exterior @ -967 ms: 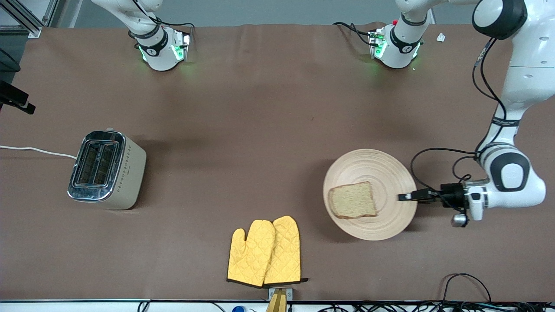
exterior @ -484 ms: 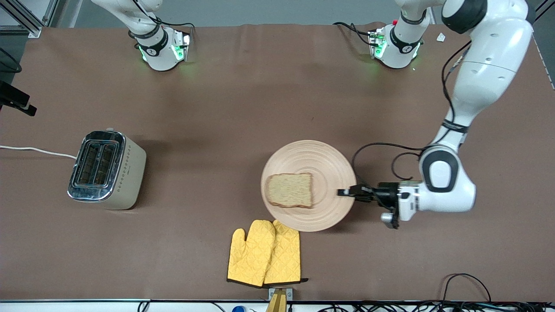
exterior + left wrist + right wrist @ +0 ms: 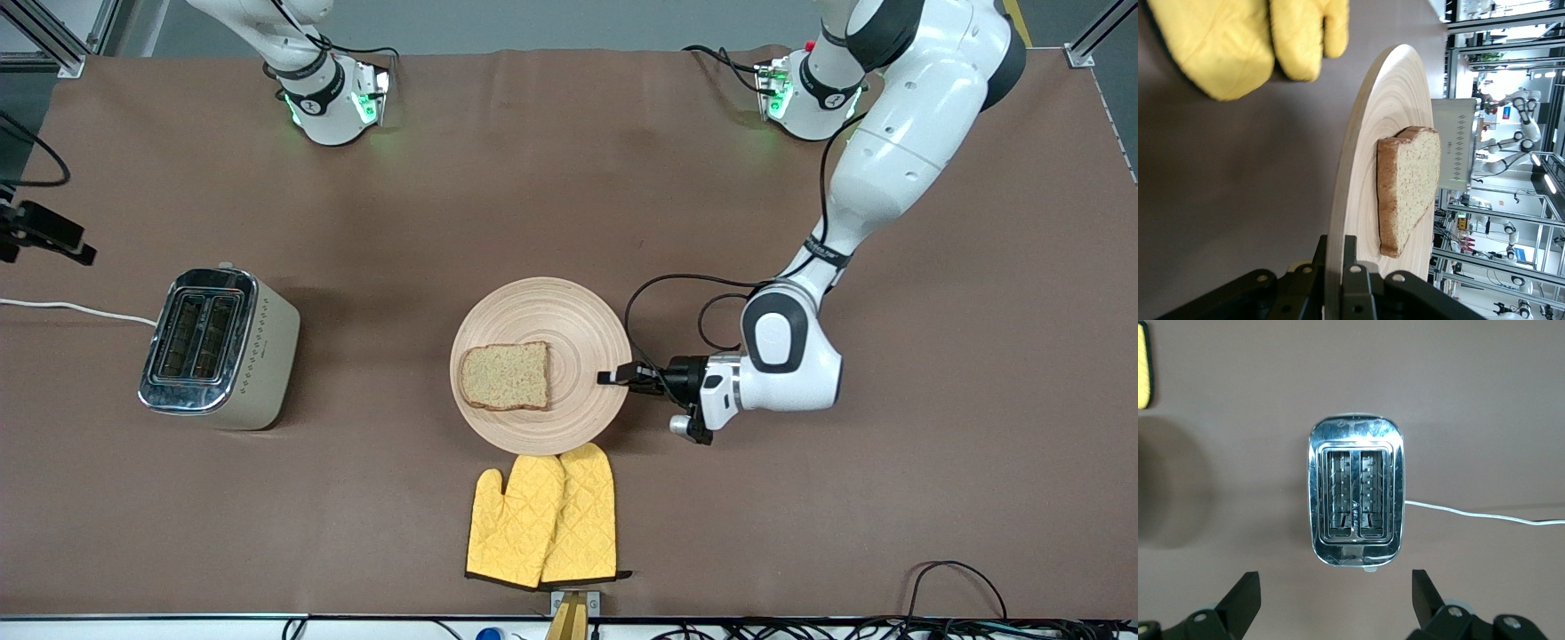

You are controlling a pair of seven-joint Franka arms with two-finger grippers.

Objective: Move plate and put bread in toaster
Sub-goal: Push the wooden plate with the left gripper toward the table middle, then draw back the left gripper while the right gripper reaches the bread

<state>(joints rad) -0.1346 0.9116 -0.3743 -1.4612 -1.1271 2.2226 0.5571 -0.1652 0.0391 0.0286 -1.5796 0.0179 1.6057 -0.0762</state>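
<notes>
The light-tan wooden plate (image 3: pixel 540 307) is held in the air above the middle of the table with the brown bread slice (image 3: pixel 505 376) flat on it. My left gripper (image 3: pixel 615 377) is shut on the plate's rim at the edge toward the left arm's end. The left wrist view shows its jaws (image 3: pixel 1336 267) clamped on the plate's rim (image 3: pixel 1365 167), with the bread (image 3: pixel 1408 187) and the toaster (image 3: pixel 1455 143) farther off. The cream toaster (image 3: pixel 218 348) stands toward the right arm's end, both slots empty. My right gripper (image 3: pixel 1335 600) is open, high over the toaster (image 3: pixel 1356 499).
A pair of yellow oven mitts (image 3: pixel 544 516) lies just nearer the front camera than the plate and shows in the left wrist view (image 3: pixel 1238 33). The toaster's white cord (image 3: pixel 71 308) runs off the table's edge at the right arm's end.
My left gripper has carried the plate with the bread through the air toward the toaster, from the left arm's end to the middle. The toaster and mitts have not moved.
</notes>
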